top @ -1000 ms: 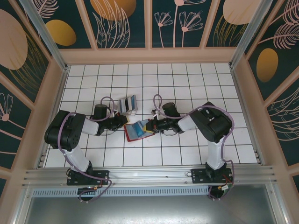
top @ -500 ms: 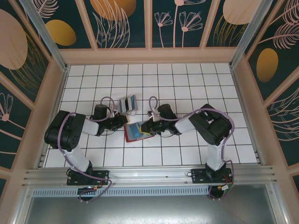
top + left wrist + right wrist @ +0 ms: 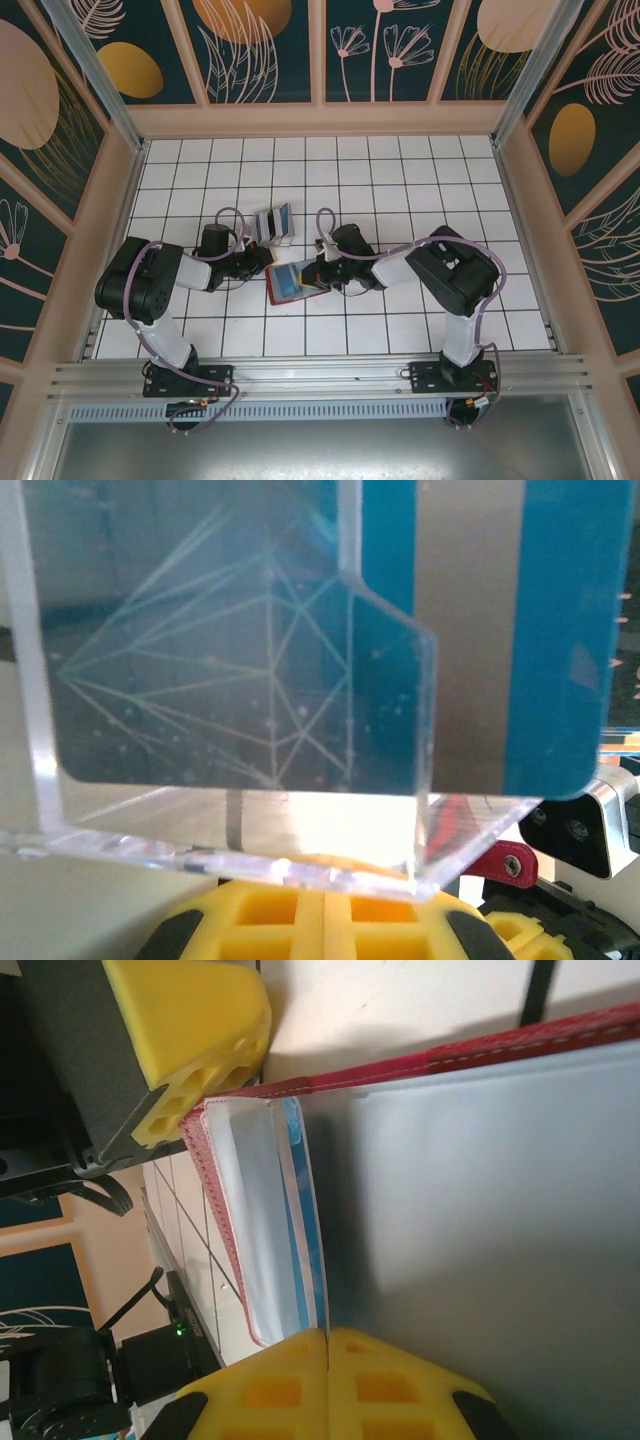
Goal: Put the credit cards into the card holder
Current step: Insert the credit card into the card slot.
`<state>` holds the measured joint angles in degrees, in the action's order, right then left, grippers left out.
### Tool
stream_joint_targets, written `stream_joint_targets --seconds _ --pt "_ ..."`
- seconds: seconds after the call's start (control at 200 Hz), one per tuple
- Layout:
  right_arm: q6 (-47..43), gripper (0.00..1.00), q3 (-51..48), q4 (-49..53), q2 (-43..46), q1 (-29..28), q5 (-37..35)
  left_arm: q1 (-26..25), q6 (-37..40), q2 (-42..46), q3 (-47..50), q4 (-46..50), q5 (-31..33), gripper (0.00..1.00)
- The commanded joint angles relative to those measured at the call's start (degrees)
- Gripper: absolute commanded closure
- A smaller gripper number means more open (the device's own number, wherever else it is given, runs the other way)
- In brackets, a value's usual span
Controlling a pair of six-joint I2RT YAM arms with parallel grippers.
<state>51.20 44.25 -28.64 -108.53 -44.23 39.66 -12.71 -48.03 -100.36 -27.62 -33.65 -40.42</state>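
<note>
The red card holder lies open on the tiles between both arms. My right gripper is shut on nothing, its tips against the edge of a blue credit card lying in the holder beside its grey-blue pocket. The holder's red stitched edge runs above it. In the right wrist view the fingertips meet beside the card's edge. My left gripper sits at the holder's left corner, its yellow pads pressed together. More cards, a teal one and a blue one with a grey stripe, stand in a clear box.
The clear plastic box stands just behind the left gripper and the holder. White tiled floor stretches to the back and the right, bounded by pink wooden walls. A metal rail runs along the near edge.
My right gripper has moved left over the holder, pushing the blue card further in, so less of the card shows. The left arm has stayed put.
</note>
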Motion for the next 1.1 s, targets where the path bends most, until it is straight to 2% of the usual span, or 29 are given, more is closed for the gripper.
stream_joint_targets --seconds 0.0,0.055,0.245,0.46,0.636,0.856,0.966,1.091 --pt "0.94 0.97 2.70 0.04 -1.36 -2.00 -2.77 -0.18 1.69 -3.51 2.67 9.43 8.94 1.00" --pt "0.59 0.90 3.58 1.47 -1.66 -2.53 -3.09 -0.19 1.71 -3.70 2.58 9.70 8.70 1.00" --pt "0.20 0.80 3.14 4.88 -0.66 -3.32 -4.92 -0.21 1.44 -4.22 3.46 8.53 9.19 1.00" --pt "-4.73 0.75 4.87 14.45 2.66 -3.32 -10.61 -0.25 1.25 -4.98 3.87 7.52 9.02 1.00" --pt "-7.51 0.71 7.34 16.34 1.82 -4.77 -10.67 -0.21 0.91 -5.26 4.28 6.70 9.14 1.00" --pt "-11.61 0.70 13.32 18.13 -2.02 -7.57 -8.74 -0.23 -0.04 -5.62 4.21 6.16 8.82 1.00" --pt "-13.96 0.69 14.77 22.21 -1.15 -7.98 -10.73 -0.24 -0.30 -5.31 4.23 6.04 8.64 1.00" --pt "-16.61 0.65 13.90 27.79 2.27 -7.93 -16.28 -0.22 1.28 -5.48 2.63 8.56 8.80 1.00"
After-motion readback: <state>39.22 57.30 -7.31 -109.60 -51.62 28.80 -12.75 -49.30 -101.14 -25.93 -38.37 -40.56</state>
